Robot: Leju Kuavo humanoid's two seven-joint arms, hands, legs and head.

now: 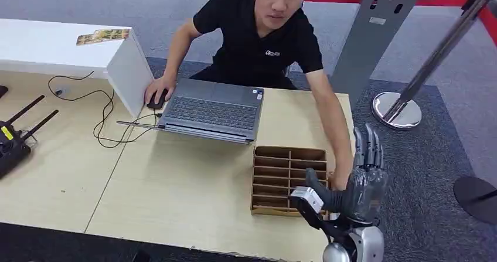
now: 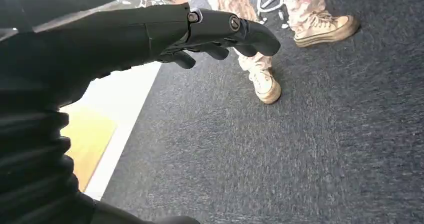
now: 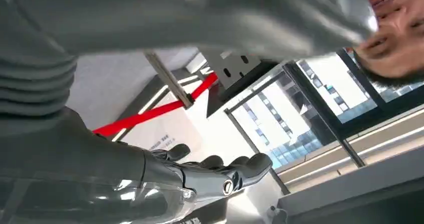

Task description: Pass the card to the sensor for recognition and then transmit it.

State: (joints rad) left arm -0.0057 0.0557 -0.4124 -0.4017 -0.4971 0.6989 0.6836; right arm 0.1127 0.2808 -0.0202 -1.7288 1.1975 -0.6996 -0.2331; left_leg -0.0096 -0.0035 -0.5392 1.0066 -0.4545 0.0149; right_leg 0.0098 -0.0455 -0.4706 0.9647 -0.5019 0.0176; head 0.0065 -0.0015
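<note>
- The card cannot be made out with certainty; the small white piece (image 1: 307, 197) below the right hand's thumb tip, at the near right corner of the cardboard organizer, is the wrist camera.
- The cardboard organizer (image 1: 288, 180) lies flat on the desk (image 1: 176, 186), divided into narrow slots; what is in the slots cannot be read from the head view.
- The right hand (image 1: 358, 183) is raised upright at the desk's right edge, just beside the organizer, its fingers (image 1: 366, 147) straight and slightly apart, pointing up, thumb stretched toward the organizer.
- A person's hand (image 1: 337, 180) reaches down behind the right hand, next to the organizer's right side.
- The left hand (image 2: 210, 31) hangs over grey carpet, fingers open and nearly straight, holding nothing.
- A grey laptop (image 1: 212, 109) lies open on the desk beyond the organizer; the person in a black shirt (image 1: 258, 39) leans over it, the other hand on a mouse (image 1: 156, 101).
- A white box (image 1: 70, 54) stands to the left, black cables (image 1: 105, 121) trailing from it, and a black device with antennas (image 1: 14, 139) rests at the desk's left edge.
- A stanchion base (image 1: 397, 109) stands on the carpet to the right.
</note>
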